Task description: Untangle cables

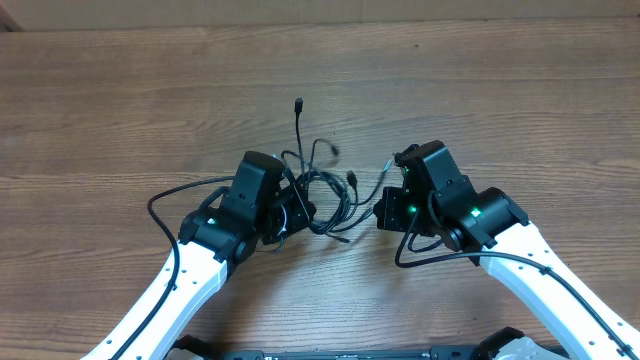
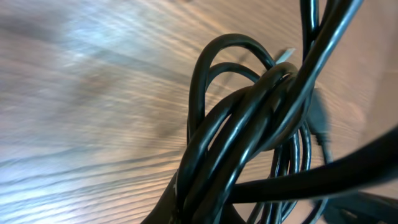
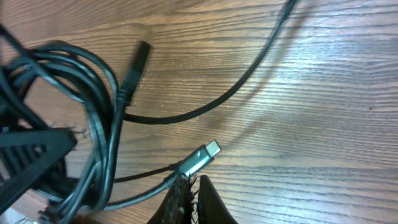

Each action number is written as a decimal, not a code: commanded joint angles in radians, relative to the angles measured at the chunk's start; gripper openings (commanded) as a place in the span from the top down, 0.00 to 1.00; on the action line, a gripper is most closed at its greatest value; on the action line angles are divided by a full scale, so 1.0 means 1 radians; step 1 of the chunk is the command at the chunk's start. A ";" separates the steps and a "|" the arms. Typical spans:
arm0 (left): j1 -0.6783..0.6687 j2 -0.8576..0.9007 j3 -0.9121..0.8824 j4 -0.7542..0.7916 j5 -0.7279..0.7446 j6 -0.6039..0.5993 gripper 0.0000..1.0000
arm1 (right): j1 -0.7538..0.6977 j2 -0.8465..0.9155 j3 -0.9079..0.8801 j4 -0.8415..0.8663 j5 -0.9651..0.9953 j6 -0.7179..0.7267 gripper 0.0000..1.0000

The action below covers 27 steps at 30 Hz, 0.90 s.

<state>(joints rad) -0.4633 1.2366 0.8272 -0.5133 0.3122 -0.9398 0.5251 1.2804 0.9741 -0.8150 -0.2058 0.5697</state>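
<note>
The black cables (image 1: pixel 322 192) hang in one tangled bundle over the table's middle, with one end and its plug (image 1: pixel 298 103) stretching away from me. My left gripper (image 1: pixel 298 207) is shut on the bundle; in the left wrist view the looped cords (image 2: pixel 249 124) run down into the jaws and hide the fingers. My right gripper (image 1: pixel 397 160) is at the bundle's right edge. In the right wrist view its fingers (image 3: pixel 194 186) are shut, with the tips touching a silver-tipped plug (image 3: pixel 204 155). That cord runs past the left finger, not between the fingers. A black plug (image 3: pixel 132 65) is beside the bundle (image 3: pixel 99 124).
The wooden table (image 1: pixel 520 90) extends on all sides of the tangle. The arms' own thicker black wires loop beside them, one on the left (image 1: pixel 170 195) and one on the right (image 1: pixel 415 260).
</note>
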 commanded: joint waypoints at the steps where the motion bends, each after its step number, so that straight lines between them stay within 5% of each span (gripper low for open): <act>1: -0.001 -0.001 0.013 0.038 0.094 0.076 0.96 | 0.005 0.003 0.001 0.000 0.021 0.010 0.89; 9: -0.001 -0.001 0.013 -0.067 0.119 0.428 0.94 | 0.005 0.003 0.001 -0.031 0.011 0.005 0.61; 17: -0.001 -0.001 0.013 -0.205 -0.070 0.426 0.12 | 0.005 0.003 0.001 -0.071 0.014 0.003 0.50; 23: -0.001 0.000 0.013 -0.223 -0.164 0.137 0.00 | 0.005 0.003 0.001 -0.089 0.031 0.002 0.47; 27: -0.003 0.000 0.012 -0.290 -0.138 -0.275 0.01 | -0.007 0.003 0.001 -0.097 0.045 -0.001 0.46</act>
<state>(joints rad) -0.4633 1.2366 0.8276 -0.7815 0.1898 -0.8642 0.5251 1.2831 0.9741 -0.9108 -0.1864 0.5755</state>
